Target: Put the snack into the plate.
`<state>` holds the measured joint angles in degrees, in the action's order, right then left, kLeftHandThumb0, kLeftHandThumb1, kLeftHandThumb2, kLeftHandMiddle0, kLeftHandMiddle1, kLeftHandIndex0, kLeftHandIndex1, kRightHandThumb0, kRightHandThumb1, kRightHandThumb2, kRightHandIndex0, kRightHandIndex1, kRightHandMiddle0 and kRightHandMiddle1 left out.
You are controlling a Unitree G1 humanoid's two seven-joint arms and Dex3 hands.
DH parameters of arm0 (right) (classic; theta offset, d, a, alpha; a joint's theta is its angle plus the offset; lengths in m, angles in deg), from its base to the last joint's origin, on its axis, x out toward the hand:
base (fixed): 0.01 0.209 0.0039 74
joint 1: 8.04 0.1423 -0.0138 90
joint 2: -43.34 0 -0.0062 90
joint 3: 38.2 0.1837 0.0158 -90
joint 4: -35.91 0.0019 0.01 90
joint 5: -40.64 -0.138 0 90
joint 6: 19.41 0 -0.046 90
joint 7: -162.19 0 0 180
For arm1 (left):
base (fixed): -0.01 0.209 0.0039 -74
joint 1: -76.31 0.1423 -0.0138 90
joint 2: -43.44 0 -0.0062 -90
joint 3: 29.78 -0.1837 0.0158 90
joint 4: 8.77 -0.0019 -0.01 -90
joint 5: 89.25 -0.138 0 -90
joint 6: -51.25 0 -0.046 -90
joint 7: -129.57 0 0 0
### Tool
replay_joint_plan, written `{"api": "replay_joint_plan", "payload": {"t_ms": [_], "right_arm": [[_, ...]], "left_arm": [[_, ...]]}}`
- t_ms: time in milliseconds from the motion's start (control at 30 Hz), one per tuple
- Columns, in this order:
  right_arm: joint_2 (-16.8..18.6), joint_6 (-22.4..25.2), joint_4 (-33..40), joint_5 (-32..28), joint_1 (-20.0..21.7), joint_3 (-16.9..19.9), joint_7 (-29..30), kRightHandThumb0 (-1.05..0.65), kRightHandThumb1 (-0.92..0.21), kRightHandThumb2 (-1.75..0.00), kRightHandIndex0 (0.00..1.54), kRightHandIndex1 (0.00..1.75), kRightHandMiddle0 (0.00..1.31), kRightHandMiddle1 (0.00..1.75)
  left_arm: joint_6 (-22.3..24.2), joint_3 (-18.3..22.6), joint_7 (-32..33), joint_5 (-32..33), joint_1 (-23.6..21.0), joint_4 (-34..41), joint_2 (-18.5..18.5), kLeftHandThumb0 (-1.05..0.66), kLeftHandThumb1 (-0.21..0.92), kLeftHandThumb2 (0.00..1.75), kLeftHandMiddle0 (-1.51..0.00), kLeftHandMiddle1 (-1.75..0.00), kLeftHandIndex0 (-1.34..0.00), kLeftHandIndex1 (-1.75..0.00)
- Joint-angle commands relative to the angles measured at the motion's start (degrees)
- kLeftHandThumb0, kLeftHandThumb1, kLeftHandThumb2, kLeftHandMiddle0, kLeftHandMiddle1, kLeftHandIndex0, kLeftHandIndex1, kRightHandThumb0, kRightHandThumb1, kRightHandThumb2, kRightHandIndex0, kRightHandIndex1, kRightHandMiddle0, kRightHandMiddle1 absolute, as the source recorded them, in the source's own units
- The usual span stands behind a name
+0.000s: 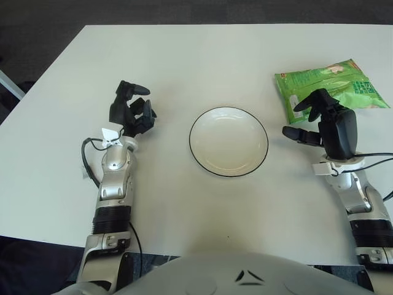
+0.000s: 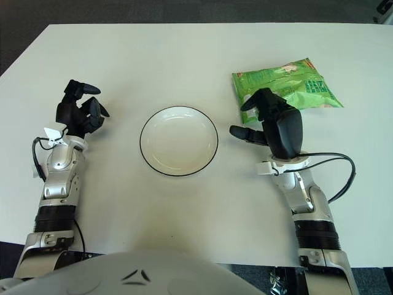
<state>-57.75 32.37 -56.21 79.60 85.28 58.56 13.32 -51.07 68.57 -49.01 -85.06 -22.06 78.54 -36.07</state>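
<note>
A green snack bag (image 1: 334, 84) lies flat on the white table at the far right. An empty white plate (image 1: 228, 141) with a dark rim sits at the table's middle. My right hand (image 1: 320, 120) hovers just in front of the bag's near left corner, fingers only slightly spread and holding nothing; its upper fingers overlap the bag's edge in view. My left hand (image 1: 132, 109) shows left of the plate, fingers loosely curled and empty.
The white table (image 1: 202, 55) ends in dark floor at the back and left. Thin cables (image 1: 89, 166) trail beside both wrists.
</note>
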Motion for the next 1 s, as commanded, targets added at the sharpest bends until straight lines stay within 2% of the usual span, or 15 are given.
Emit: {"api": "replay_joint_plan", "payload": {"t_ms": [0,33,100,267,567,633,667,767,967], "right_arm": [[-0.86,1.62,1.05,-0.9,-0.34,1.89,-0.86,-0.38,-0.73,-0.69,0.82,1.75,0.4,1.64],[-1.74,2.07,1.4,-0.89,-0.26,2.7,-1.4,-0.38,-0.74,-0.67,0.81,1.75,0.41,1.63],[-2.7,2.63,1.85,-0.88,-0.18,3.66,-2.11,-0.37,-0.82,-0.48,0.78,1.75,0.45,1.55],[-6.01,1.71,2.55,-2.17,0.28,6.01,-4.23,-0.36,-0.9,-0.3,0.74,1.75,0.47,1.48],[-9.67,0.51,1.74,-3.59,1.62,8.83,-5.14,-0.36,-0.92,-0.28,0.62,1.75,0.46,1.48],[-10.46,0.83,1.77,-4.67,1.53,9.36,-6.4,-0.36,-0.92,-0.29,0.58,1.7,0.45,1.49],[-10.8,1.07,1.84,-5.09,1.47,9.61,-7.05,-0.23,-0.92,-0.27,0.56,1.62,0.44,1.4],[-12.3,3.04,2.22,-3.56,1.09,10.98,-8.18,-0.08,-0.92,-0.25,0.54,1.5,0.42,1.32],[-14.86,4.19,1.46,-0.81,1.62,12.11,-8.21,-0.01,-0.92,-0.27,0.52,1.42,0.35,1.37]], "left_arm": [[0.26,-0.65,-0.11,0.56,5.05,-4.36,2.64,-0.39,0.65,0.87,-0.86,-1.75,-0.37,-1.75],[0.26,-0.65,-0.11,0.55,5.04,-4.39,2.61,-0.39,0.65,0.87,-0.86,-1.75,-0.37,-1.75],[0.24,-0.64,-0.11,0.55,5.04,-4.43,2.57,-0.39,0.65,0.87,-0.86,-1.75,-0.37,-1.75],[0.26,-0.67,-0.1,0.51,5.05,-4.44,2.55,-0.39,0.65,0.88,-0.86,-1.75,-0.37,-1.75],[0.31,-0.69,-0.05,0.46,5.0,-4.46,2.6,-0.39,0.65,0.88,-0.86,-1.75,-0.37,-1.75],[0.33,-0.7,0.0,0.43,5.0,-4.46,2.61,-0.39,0.65,0.88,-0.86,-1.75,-0.37,-1.75],[0.35,-0.71,0.03,0.41,5.0,-4.45,2.61,-0.39,0.65,0.88,-0.86,-1.75,-0.37,-1.75],[0.21,-0.77,0.15,0.27,4.98,-4.64,2.66,-0.39,0.65,0.88,-0.86,-1.75,-0.37,-1.75],[0.07,-0.69,0.22,0.16,4.81,-5.03,2.57,-0.39,0.65,0.88,-0.86,-1.75,-0.37,-1.75]]}}
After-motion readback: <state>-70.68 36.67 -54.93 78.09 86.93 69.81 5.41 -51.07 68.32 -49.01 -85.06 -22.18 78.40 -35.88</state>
